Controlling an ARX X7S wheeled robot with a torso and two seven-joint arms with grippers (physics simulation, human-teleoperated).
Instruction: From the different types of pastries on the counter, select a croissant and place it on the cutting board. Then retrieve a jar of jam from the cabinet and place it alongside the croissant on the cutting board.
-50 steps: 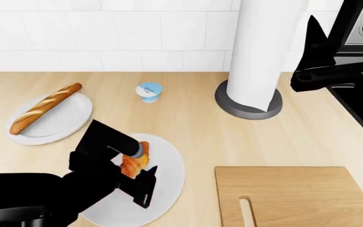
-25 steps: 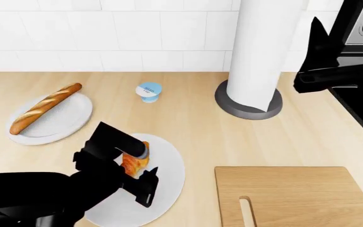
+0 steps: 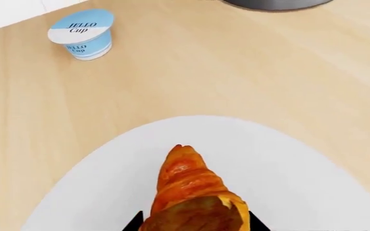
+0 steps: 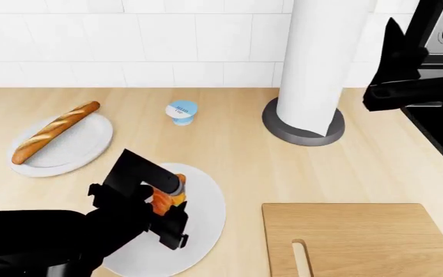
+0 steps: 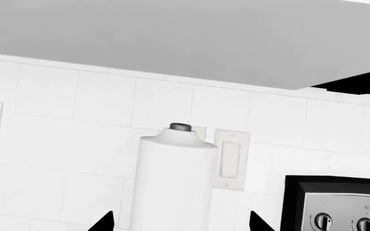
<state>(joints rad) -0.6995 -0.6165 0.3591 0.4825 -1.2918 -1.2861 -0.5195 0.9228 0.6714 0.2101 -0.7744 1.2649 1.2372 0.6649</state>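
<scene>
Left hand (image 4: 162, 205) clenched on croissant (image 3: 194, 195), just above white plate (image 4: 206, 222). Right hand (image 4: 406, 81) raised, open and empty. Risk: the pastry could slip before reaching cutting board (image 4: 375, 231).
</scene>
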